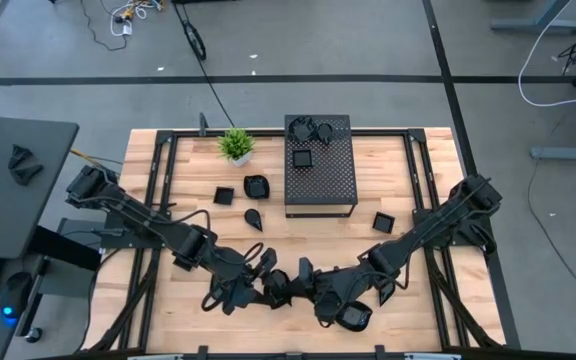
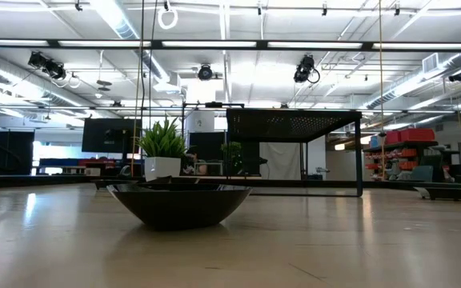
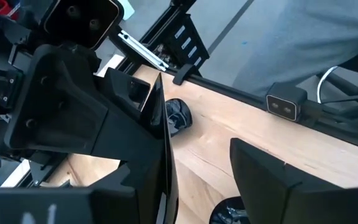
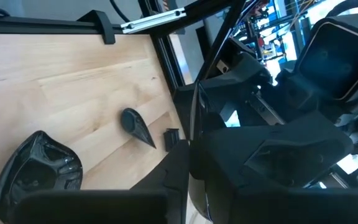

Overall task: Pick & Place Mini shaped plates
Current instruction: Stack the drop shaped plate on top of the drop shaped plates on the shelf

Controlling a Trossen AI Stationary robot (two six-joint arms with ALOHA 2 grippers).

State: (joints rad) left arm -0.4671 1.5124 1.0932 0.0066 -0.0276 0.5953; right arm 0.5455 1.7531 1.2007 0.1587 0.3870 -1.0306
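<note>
Glossy black mini plates, high view. On bench: small square (image 1: 224, 195), rounded leaf dish (image 1: 256, 186), teardrop (image 1: 254, 218) tip toward 4 o'clock, square (image 1: 383, 221) at 3 o'clock. Square (image 1: 303, 157) lies flat on box top; several more clustered at box's 12 o'clock end (image 1: 313, 129).
</note>
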